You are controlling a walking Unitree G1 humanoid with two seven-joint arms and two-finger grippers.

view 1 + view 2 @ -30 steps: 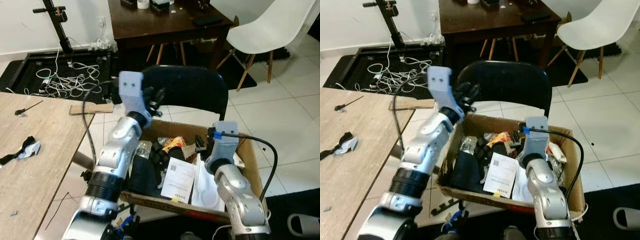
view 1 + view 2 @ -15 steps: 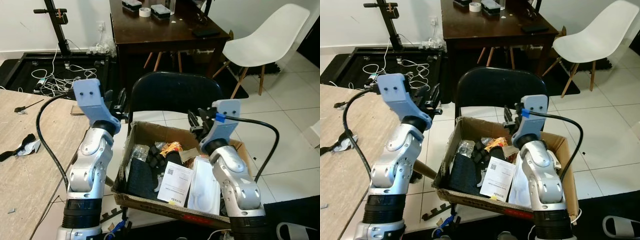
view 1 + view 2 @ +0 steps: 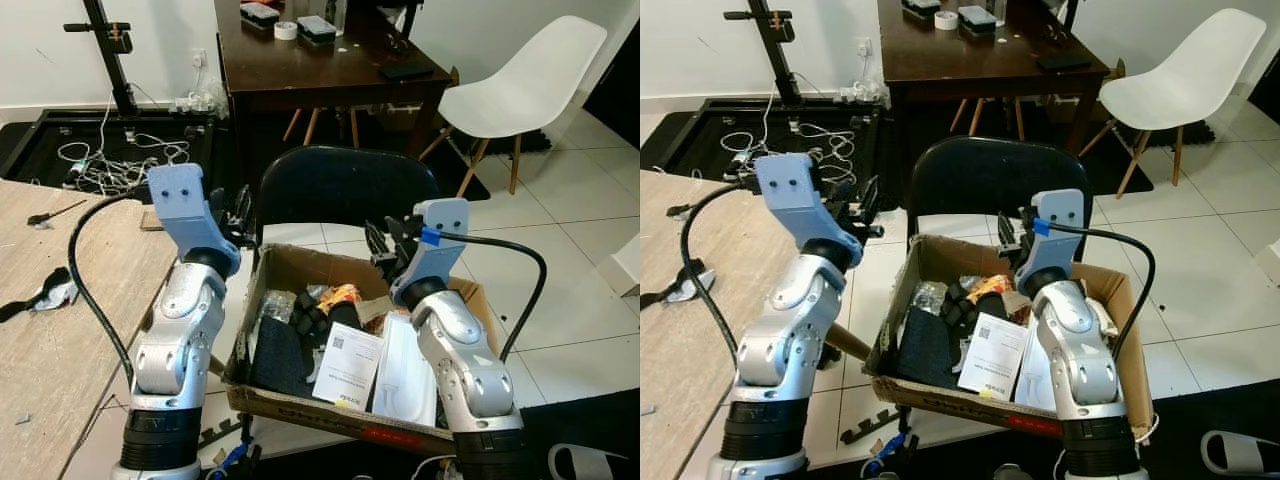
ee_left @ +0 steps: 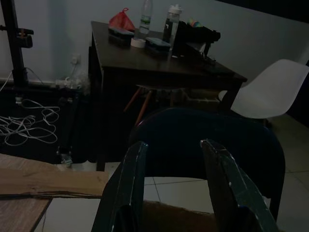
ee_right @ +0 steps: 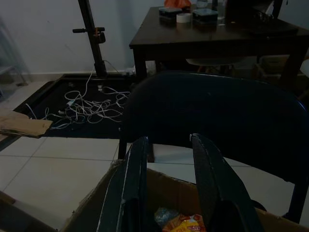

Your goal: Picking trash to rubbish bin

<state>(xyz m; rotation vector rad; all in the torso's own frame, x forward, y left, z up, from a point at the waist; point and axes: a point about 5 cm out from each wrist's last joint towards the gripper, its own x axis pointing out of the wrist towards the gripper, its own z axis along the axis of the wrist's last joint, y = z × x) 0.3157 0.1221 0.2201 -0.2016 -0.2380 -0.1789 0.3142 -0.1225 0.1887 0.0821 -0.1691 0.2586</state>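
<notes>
Rubbish bin: a cardboard box [image 3: 493, 330] is serving as the bin, sitting on the seat of a black chair [image 3: 345, 185] straight in front of the robot, flaps open.
Trash: the box is holding a crumpled black cloth [image 3: 278, 352], an orange snack wrapper [image 3: 342, 295], a clear plastic pack [image 3: 405, 368] and a white printed sheet [image 3: 347, 362] lying on top.
Writing: the white sheet is carrying a small square code and lines of print, too small to be read; no brand can be made out on the wrapper.
Left gripper: the left gripper [image 3: 240, 212] is hovering raised just beside the box's left wall, outside it, its two black fingers [image 4: 126, 188] standing apart with nothing between them.
Right gripper: the right gripper [image 3: 388, 240] is hanging above the box's back edge, near the chair back, its fingers [image 5: 209, 186] spread and holding nothing.
Light table: a pale wooden table [image 3: 70, 330] is standing at the robot's left, with a scrap of black and white litter [image 3: 45, 298] lying on it, well apart from the box.
Behind: a dark wooden table [image 3: 320, 65] is bearing a roll of tape [image 3: 286, 30] and small boxes; a white chair [image 3: 520, 85] is standing to its right.
Floor: white cables [image 3: 115, 160] are lying tangled on a black mat near a black stand [image 3: 108, 50].
</notes>
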